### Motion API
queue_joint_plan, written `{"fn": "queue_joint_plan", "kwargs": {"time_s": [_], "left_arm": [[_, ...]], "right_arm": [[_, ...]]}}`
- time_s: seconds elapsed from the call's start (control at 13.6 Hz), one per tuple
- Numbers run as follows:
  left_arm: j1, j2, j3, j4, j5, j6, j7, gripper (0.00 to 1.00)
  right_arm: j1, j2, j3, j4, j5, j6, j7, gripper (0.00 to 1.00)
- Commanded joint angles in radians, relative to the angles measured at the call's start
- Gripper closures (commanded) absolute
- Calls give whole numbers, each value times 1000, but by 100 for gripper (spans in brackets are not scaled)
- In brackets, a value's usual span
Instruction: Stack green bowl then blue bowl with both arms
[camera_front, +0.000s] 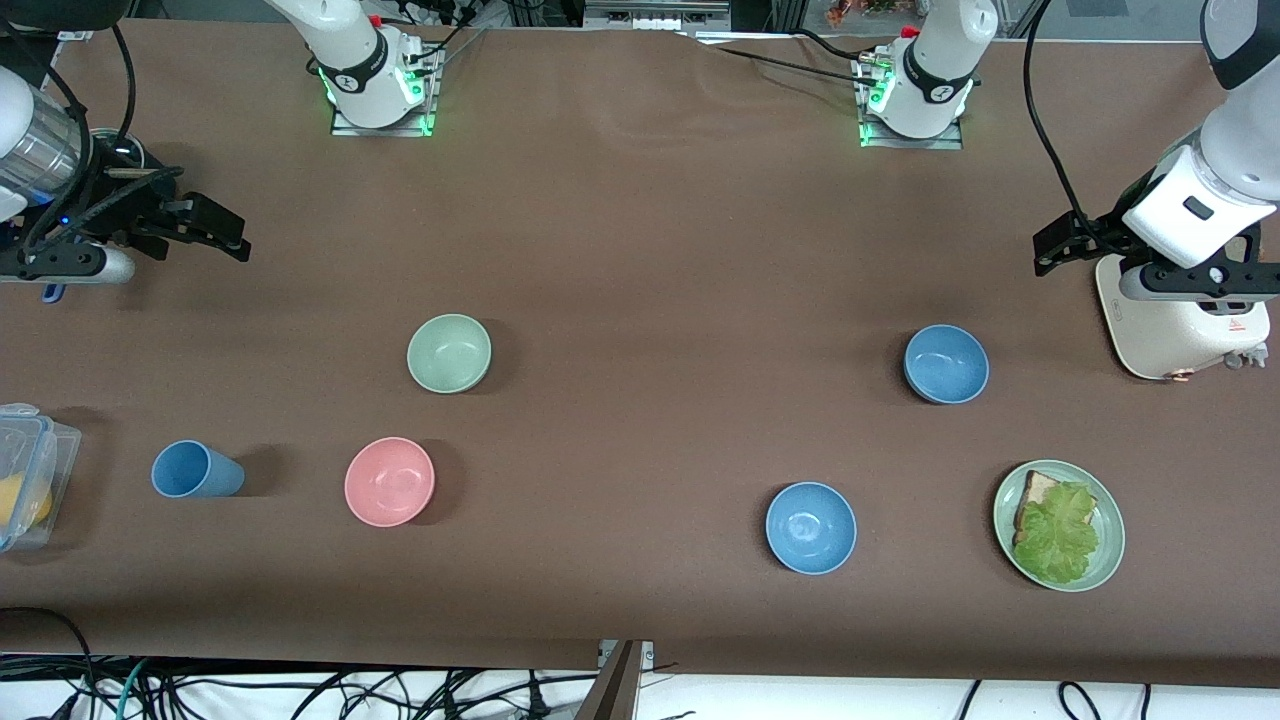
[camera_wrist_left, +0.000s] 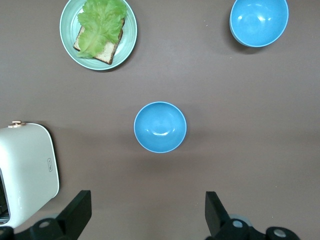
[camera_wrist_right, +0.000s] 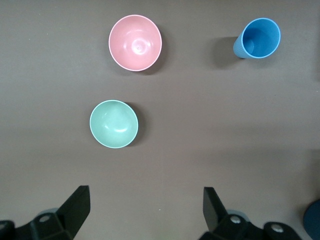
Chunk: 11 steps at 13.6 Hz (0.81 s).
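Note:
The green bowl (camera_front: 449, 352) (camera_wrist_right: 114, 124) sits upright toward the right arm's end of the table. Two blue bowls stand toward the left arm's end. One blue bowl (camera_front: 946, 364) (camera_wrist_left: 160, 127) is beside the toaster. The other blue bowl (camera_front: 811, 527) (camera_wrist_left: 259, 21) lies nearer the front camera. My right gripper (camera_front: 235, 235) (camera_wrist_right: 145, 207) hovers open over bare table at its own end, well apart from the green bowl. My left gripper (camera_front: 1045, 252) (camera_wrist_left: 148, 210) hangs open over the table next to the toaster. Neither holds anything.
A pink bowl (camera_front: 389, 481) (camera_wrist_right: 135, 42) and a blue cup (camera_front: 195, 470) (camera_wrist_right: 259, 39) stand nearer the front camera than the green bowl. A plastic container (camera_front: 30, 480) sits at the right arm's end. A white toaster (camera_front: 1170, 330) (camera_wrist_left: 25, 170) and a green plate (camera_front: 1112, 545) (camera_wrist_left: 68, 27) with bread and lettuce sit at the left arm's end.

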Motion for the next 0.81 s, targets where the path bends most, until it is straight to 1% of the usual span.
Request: {"fn": "queue_joint_plan", "kwargs": {"time_s": [0.0,0.74], "left_arm": [[6,-6,2,13,-23,-18,-2,0],[3,-6,1,14,-23,-18,-4,0]], "right_arm": [[-11,7,21,20,-36,-3,4,0],[-20,-1,10,23,-53,-10,-13,0]]}}
